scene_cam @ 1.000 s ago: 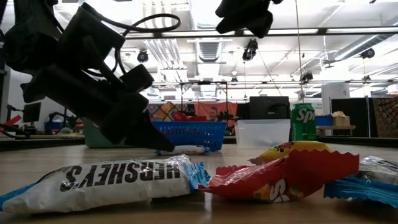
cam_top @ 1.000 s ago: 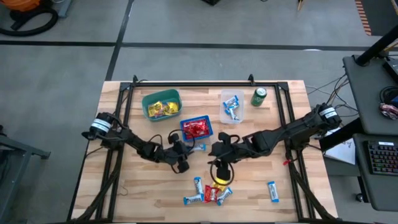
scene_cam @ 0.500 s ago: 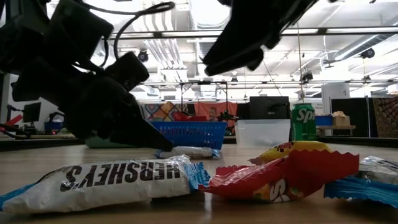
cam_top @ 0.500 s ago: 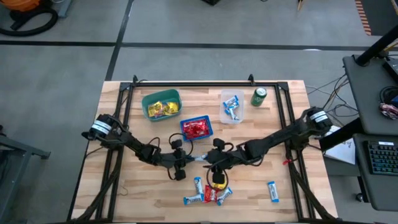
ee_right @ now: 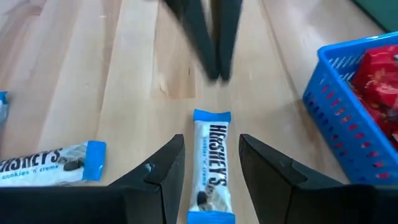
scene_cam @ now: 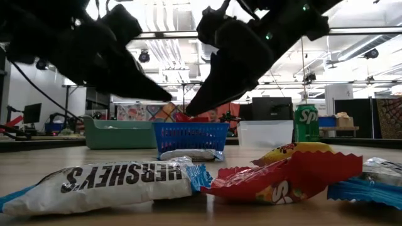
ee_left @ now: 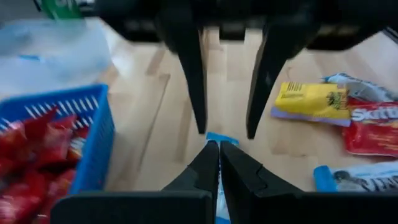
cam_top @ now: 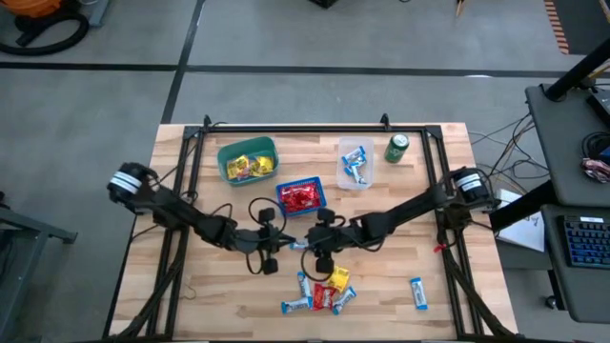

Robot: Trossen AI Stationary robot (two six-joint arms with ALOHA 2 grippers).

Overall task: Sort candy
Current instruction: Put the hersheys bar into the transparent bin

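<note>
Candy bar (ee_right: pixel 211 163) lies flat on bench (cam_top: pixel 429 219) beside blue basket (cam_top: pixel 301 197). Light, thin, slick wrapper; pinch across its middle. Right claw (ee_right: pixel 211 168) straddles it, apart. Left claw (ee_left: pixel 219 163) together, empty.

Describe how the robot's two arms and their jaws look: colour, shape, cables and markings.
Both arms are black and slender, built of jointed segments. Each has a white-banded joint near its base: left arm, right arm. Black cables loop beside the left gripper and right gripper. The jaws are thin, dark, tapering blades.
</note>
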